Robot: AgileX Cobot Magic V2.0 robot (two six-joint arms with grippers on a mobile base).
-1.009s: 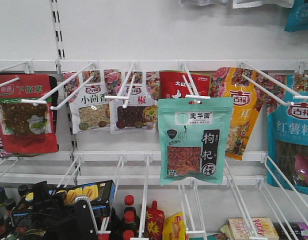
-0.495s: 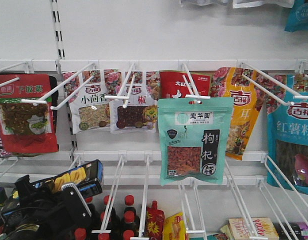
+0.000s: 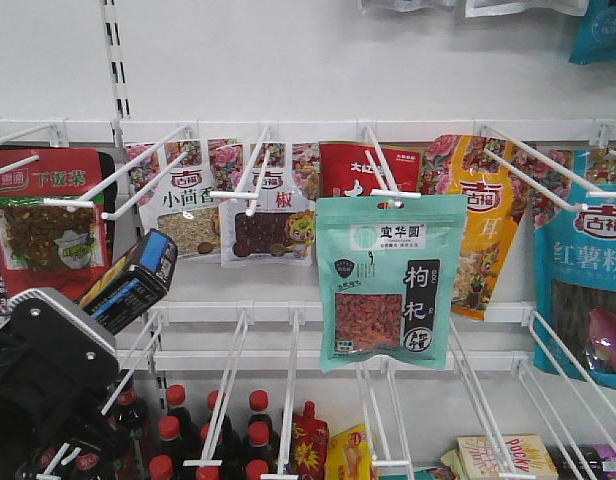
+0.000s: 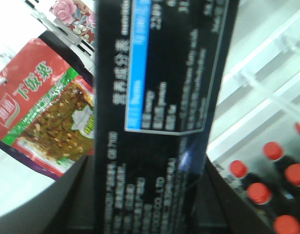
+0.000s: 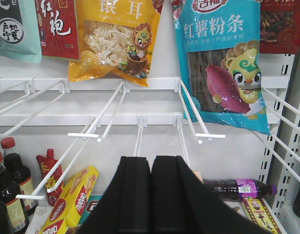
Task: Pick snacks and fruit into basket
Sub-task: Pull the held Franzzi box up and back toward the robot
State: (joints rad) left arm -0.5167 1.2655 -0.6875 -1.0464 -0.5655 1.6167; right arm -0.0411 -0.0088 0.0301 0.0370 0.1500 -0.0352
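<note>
The left gripper [image 3: 88, 315] holds the box [image 3: 138, 280] by its lower end. In the left wrist view the dark fingers [image 4: 74, 204] press on both sides of the box, so the grip looks firm. The box is tilted, with its top toward the wall, and it hangs in the air just beside the red pouch [image 3: 53, 235] and above the bottles [image 3: 238, 430].

The step in hand seems to be carrying the box away to the basket, which is in no view. To do it well, the arm should first pull straight back from the shelf, because the white hooks [image 3: 228, 395] stand out close under the box and could catch it. As the box is gripped only at one end, a slow move without sharp turns is safer.

The right gripper [image 5: 151, 195] has its pads pressed together with nothing between them. The mint pouch [image 3: 388, 280] hangs on its hook, not yet picked.
</note>
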